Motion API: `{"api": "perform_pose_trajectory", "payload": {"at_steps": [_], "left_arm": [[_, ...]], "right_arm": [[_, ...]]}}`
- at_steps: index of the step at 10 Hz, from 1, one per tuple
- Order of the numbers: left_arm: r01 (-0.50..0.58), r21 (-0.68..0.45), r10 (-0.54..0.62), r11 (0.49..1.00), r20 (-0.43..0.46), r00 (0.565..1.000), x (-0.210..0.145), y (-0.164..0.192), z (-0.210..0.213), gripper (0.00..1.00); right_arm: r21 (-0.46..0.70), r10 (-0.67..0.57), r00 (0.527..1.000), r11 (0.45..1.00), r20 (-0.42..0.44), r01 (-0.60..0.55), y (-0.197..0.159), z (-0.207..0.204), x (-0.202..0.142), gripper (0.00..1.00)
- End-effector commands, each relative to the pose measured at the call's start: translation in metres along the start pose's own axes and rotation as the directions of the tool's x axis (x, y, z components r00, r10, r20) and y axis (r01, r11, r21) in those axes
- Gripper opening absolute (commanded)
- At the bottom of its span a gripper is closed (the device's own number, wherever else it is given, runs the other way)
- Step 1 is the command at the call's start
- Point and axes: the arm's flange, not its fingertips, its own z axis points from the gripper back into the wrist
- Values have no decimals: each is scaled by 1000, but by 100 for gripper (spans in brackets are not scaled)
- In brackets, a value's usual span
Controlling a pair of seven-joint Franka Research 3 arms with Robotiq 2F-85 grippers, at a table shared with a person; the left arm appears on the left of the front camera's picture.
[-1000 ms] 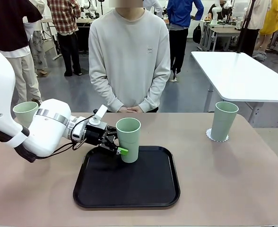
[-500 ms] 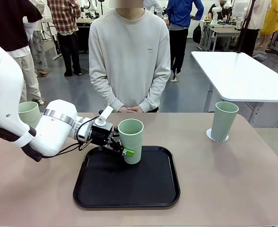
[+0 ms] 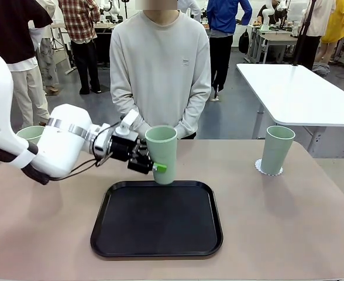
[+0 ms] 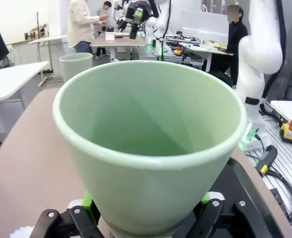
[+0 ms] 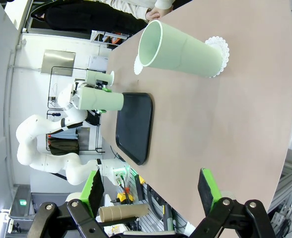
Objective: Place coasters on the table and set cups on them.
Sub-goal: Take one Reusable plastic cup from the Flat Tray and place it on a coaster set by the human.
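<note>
My left gripper (image 3: 156, 167) is shut on a mint-green cup (image 3: 161, 153) low on its wall, holding it upright above the table (image 3: 289, 216) just beyond the far edge of the tray. In the left wrist view that cup (image 4: 151, 139) sits between the green pads (image 4: 89, 201). A second cup (image 3: 277, 149) stands on a coaster (image 3: 258, 168) at the far right. The third cup (image 3: 31, 136) stands at the far left, its base hidden behind my left arm. A bare coaster (image 5: 137, 64) lies near the table's far edge. My right gripper (image 5: 151, 191) hangs open, high above the table's right side.
A black tray (image 3: 157, 219) with nothing on it lies at the middle front of the table. A person (image 3: 160, 70) stands at the far side with hands clasped at the edge, just behind the held cup. A white table (image 3: 301, 93) stands off to the back right.
My left gripper has lifted the cup off the tray and carried it away from me, toward the far edge of the table. The other two cups have not moved.
</note>
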Motion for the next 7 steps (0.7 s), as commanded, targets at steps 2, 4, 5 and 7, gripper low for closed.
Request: {"api": "perform_pose_trajectory", "payload": {"at_steps": [2,4,5,7], "left_arm": [[-68,13,69,998,-46,997,36,33,8,0],[-79,35,81,996,-62,995,48,46,15,0],[-87,43,90,995,-68,994,51,51,19,0],[-69,41,71,997,-48,996,51,42,19,0]], "right_arm": [[-5,-4,1000,1000,-16,4,0,2,0,100],[-5,-4,1000,1000,-16,4,0,2,0,100],[-5,-4,1000,1000,-16,4,0,2,0,100],[-5,-4,1000,1000,-16,4,0,2,0,100]]}}
